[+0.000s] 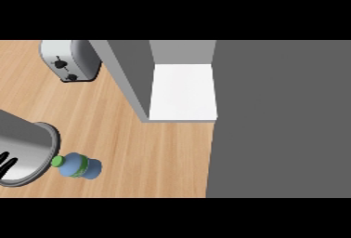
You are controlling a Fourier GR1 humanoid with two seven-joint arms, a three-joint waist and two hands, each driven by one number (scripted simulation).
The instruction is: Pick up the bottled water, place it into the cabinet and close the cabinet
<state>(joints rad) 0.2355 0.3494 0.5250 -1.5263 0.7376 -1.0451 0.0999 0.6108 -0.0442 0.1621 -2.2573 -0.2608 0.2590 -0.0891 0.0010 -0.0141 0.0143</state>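
The bottled water stands on the wooden counter at the lower left; it is blue with a green band and a green cap. The cabinet stands open at the top middle, showing a bare white shelf. Its wide dark grey door fills the right side of the view. My left hand shows at the left edge, with black fingers straight and spread, just left of the bottle and apart from it. A round grey object with a silver rim stands beside it. My right hand is out of view.
A silver toaster with two black knobs sits at the back left of the counter. Bare wooden counter lies between the bottle and the cabinet opening.
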